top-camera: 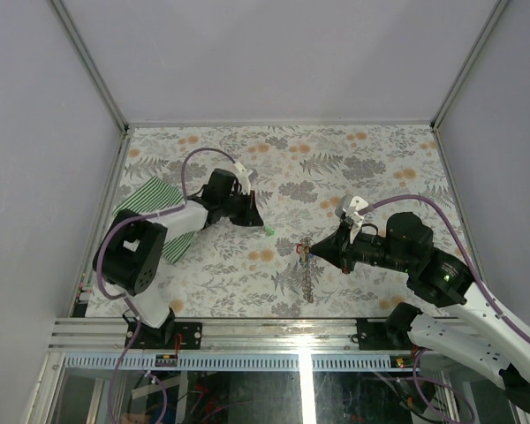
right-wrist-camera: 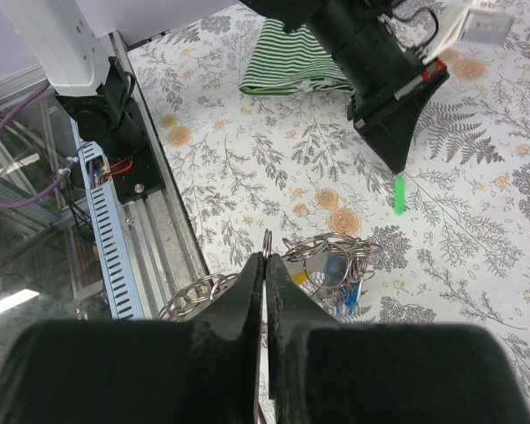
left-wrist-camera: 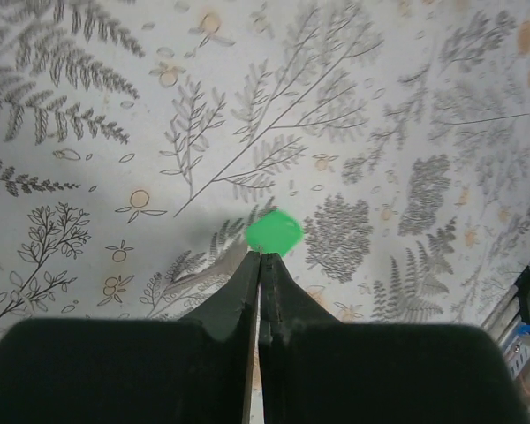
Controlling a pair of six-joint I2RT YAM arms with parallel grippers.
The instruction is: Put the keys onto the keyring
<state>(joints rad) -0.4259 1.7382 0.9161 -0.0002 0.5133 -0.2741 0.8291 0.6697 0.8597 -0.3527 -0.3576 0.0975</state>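
Observation:
My left gripper (top-camera: 261, 222) (left-wrist-camera: 261, 257) is shut on a green key (top-camera: 270, 230) (left-wrist-camera: 275, 232); the bright green head pokes out past the fingertips. In the right wrist view that green key (right-wrist-camera: 398, 194) hangs edge-on below the left gripper (right-wrist-camera: 396, 159). My right gripper (top-camera: 313, 251) (right-wrist-camera: 266, 257) is shut on a ring of the keyring (right-wrist-camera: 268, 240), a grey chain of rings (top-camera: 307, 276) (right-wrist-camera: 329, 250) trailing toward the near edge. Blue and yellow keys (right-wrist-camera: 340, 296) hang among the rings. The two grippers are a short way apart mid-table.
A green-and-white striped cloth (top-camera: 156, 205) (right-wrist-camera: 291, 57) lies at the left under the left arm. The metal rail (top-camera: 247, 331) (right-wrist-camera: 150, 221) runs along the table's near edge. Grey walls stand on three sides of the floral tablecloth (top-camera: 353, 159).

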